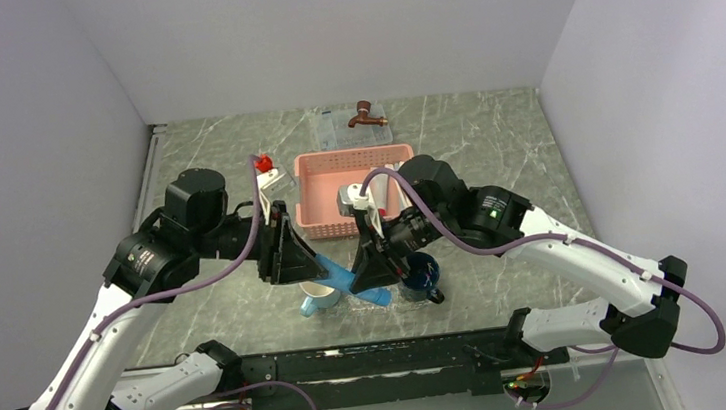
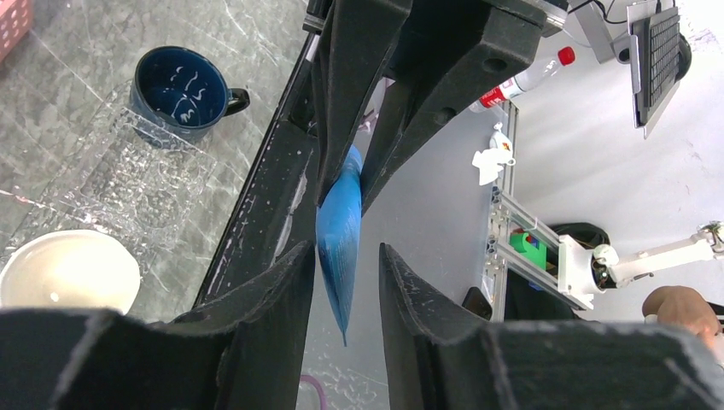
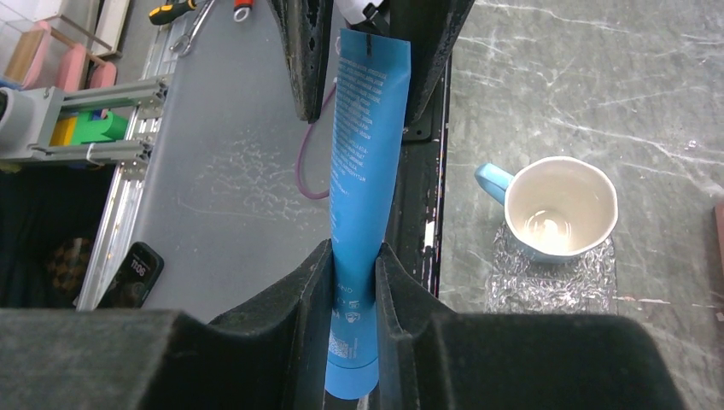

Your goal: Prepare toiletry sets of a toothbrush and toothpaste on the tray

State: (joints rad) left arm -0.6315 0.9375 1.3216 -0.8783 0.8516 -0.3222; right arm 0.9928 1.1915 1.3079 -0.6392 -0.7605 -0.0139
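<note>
Above the grey-green marbled table (image 1: 495,152), the bright-blue soft toothpaste tube (image 3: 363,171) hangs between arms. The right gripper (image 3: 352,252) is clamped on one end. The left gripper (image 2: 346,249) brackets the other, a gap showing. Right should release only once left pinches.

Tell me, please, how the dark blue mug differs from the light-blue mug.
The dark blue mug is dark inside and out; the light-blue mug is cream inside. The dark blue mug stands at the tray's right end, the light-blue mug at its left. Both stand upright, empty.
</note>
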